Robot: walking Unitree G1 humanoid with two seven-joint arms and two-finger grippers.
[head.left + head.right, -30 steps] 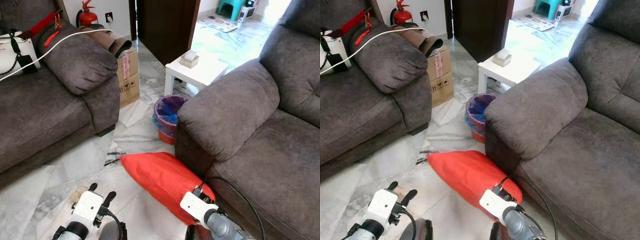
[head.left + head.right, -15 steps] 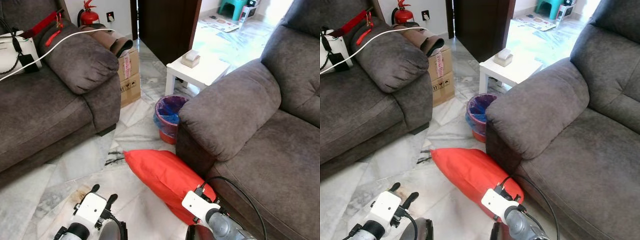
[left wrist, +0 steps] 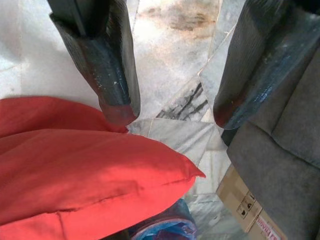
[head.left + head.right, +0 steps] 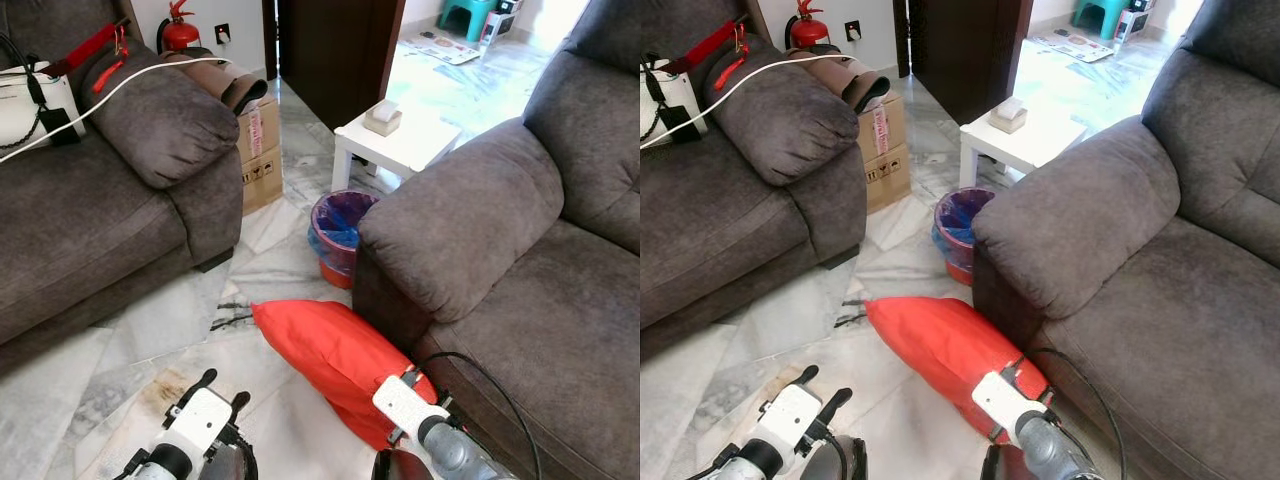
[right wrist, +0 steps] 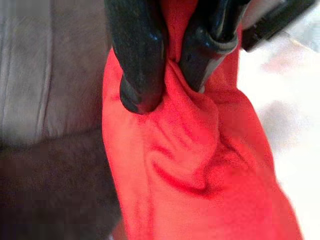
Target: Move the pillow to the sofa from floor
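marble floor (image 4: 150,330), red pillow (image 4: 330,355), bin (image 4: 338,225)

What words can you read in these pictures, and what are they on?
Cardboard box: black handling symbols and red tape print, too small to read.
Same box in the left wrist view: red tape lettering, too blurred to read.
Fire extinguisher: no readable label.

The pillow (image 4: 335,352) is bright red, the sofa (image 4: 520,260) is dark grey-brown, the floor (image 4: 150,330) is white marble with grey veins, and the small table (image 4: 400,148) is white.
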